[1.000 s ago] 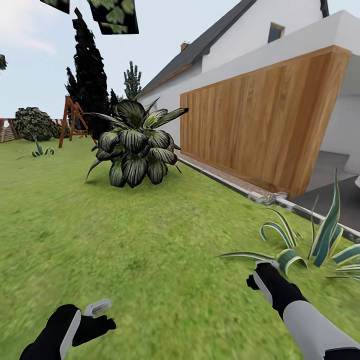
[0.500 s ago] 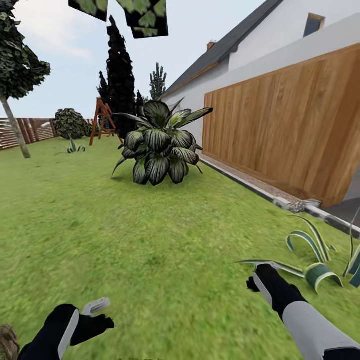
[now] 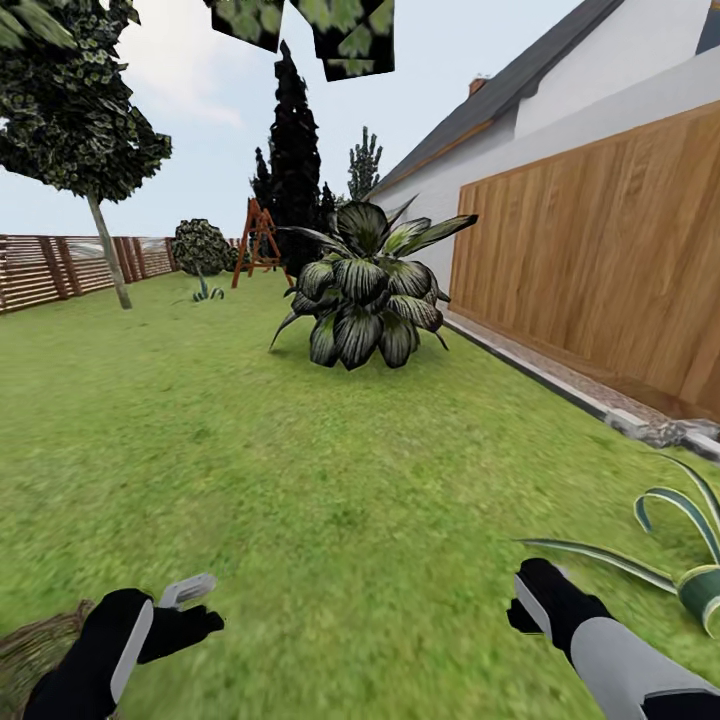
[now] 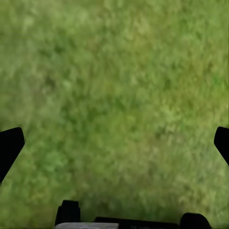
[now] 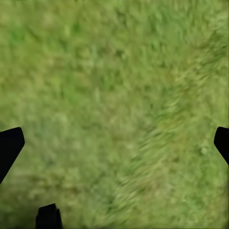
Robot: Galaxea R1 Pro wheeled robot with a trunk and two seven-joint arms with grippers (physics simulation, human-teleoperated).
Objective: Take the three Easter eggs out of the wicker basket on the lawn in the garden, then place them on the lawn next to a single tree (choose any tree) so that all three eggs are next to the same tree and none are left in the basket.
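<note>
The lawn spreads wide in the head view. A brown woven edge of the wicker basket shows at the lower left corner, partly behind my left arm; its inside is hidden. The Easter eggs are out of view. My left gripper hangs open just right of the basket, over grass. My right gripper is open too, low at the right. In the wrist views the left gripper and the right gripper have their fingertips far apart with only grass between them. The tree's trunk is out of view.
A broad-leaved shrub stands mid-lawn beside the wooden wall of the white house. A striped plant grows near my right arm. A thin-trunked round tree, a slat fence, a black conifer and overhead leaves lie beyond.
The whole picture has slid rightward, so the camera has turned left. The basket's edge, the round tree and the fence have come further into view. Both arms keep the same pose.
</note>
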